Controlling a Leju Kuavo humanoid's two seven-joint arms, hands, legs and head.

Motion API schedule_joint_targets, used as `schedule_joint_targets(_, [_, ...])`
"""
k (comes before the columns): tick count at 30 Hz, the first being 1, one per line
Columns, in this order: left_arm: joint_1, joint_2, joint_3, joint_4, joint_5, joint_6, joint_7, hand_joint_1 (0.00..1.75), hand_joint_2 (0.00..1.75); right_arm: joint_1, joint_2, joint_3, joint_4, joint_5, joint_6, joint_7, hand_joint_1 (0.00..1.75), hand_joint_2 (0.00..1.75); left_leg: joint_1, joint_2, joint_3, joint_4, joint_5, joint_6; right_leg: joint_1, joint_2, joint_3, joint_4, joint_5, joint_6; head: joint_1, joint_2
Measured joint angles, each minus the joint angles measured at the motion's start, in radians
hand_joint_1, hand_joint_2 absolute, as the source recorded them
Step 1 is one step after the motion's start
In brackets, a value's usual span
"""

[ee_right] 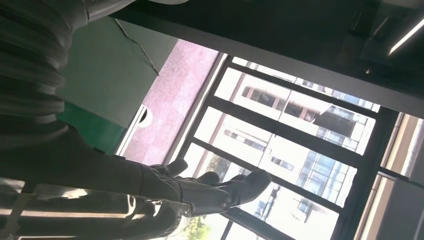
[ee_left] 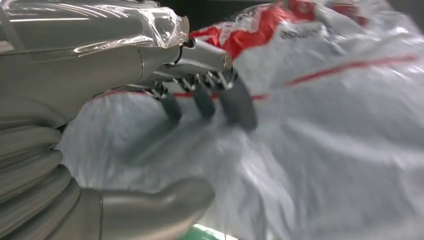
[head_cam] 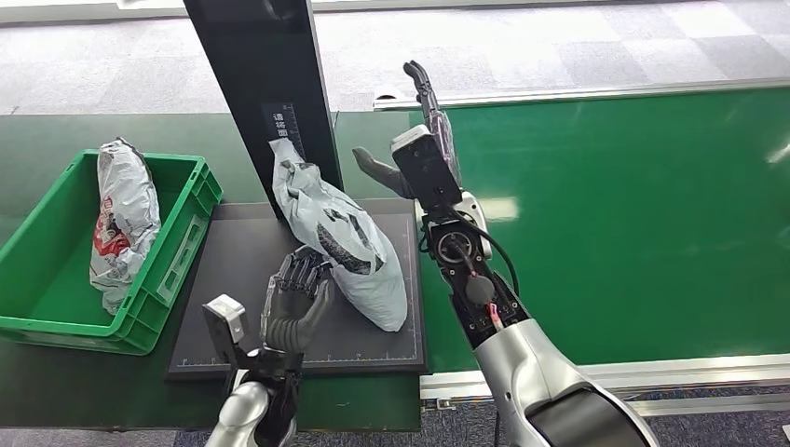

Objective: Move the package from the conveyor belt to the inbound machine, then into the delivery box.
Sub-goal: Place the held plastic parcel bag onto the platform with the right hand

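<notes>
Our left hand point(head_cam: 296, 300) is closing its fingers point(ee_left: 239, 104) to grip the package; in the left wrist view they hover just in front of the crinkled skin of the package point(head_cam: 343, 233), and whether they touch it we cannot tell. Our right hand point(head_cam: 421, 126) is raised off the surface beside the upright column point(head_cam: 265, 84), fingers apart and empty.

The package lies on the inbound machine's black plate point(head_cam: 242, 279), leaning with its upper end against the column near the plate's back edge and its lower end toward the front right corner. So we judge the first leg done, and the step in hand is taking hold for the transfer to the green delivery box point(head_cam: 172, 251) off the plate's left edge. We need to close on the bag firmly; it looks soft, slippery and limp, likely to sag.

It is a grey-white plastic mailer with dark print. Another bag point(head_cam: 121, 219) already sits in the box.
</notes>
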State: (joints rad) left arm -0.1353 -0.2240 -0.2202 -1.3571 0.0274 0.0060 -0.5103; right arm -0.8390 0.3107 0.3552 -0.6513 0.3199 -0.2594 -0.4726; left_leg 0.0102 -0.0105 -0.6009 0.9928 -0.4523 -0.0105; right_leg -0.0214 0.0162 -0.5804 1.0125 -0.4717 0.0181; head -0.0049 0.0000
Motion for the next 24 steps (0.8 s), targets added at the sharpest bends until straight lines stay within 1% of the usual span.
schedule_joint_targets(4, [-0.031,-0.009,-0.012,0.067,0.017,0.049,-0.018,1.75,1.75,0.009,-0.001,-0.001,-0.011,-0.005,-0.003,-0.001,0.0,1.75,0.0,0.0,0.0,0.0,0.0,0.0,0.0,0.0,0.0,0.0,0.0,0.0,0.0,0.0])
schedule_joint_targets(8, [-0.045,-0.012,-0.014,0.109,0.045,0.078,-0.029,1.75,1.75,0.015,-0.001,-0.001,-0.017,-0.013,-0.005,-0.003,0.0,1.75,0.0,0.0,0.0,0.0,0.0,0.0,0.0,0.0,0.0,0.0,0.0,0.0,0.0,0.0])
schedule_joint_targets(16, [-0.052,-0.02,-0.009,0.142,0.1,0.123,-0.025,1.75,1.75,0.02,-0.003,-0.002,-0.023,-0.021,-0.019,-0.005,0.0,1.75,0.0,0.0,0.0,0.0,0.0,0.0,0.0,0.0,0.0,0.0,0.0,0.0,0.0,0.0])
schedule_joint_targets(24, [-0.06,-0.021,-0.001,0.162,0.113,0.13,-0.023,1.75,1.75,0.02,-0.003,-0.003,-0.023,-0.023,-0.02,-0.005,0.0,1.75,0.0,0.0,0.0,0.0,0.0,0.0,0.0,0.0,0.0,0.0,0.0,0.0,0.0,0.0])
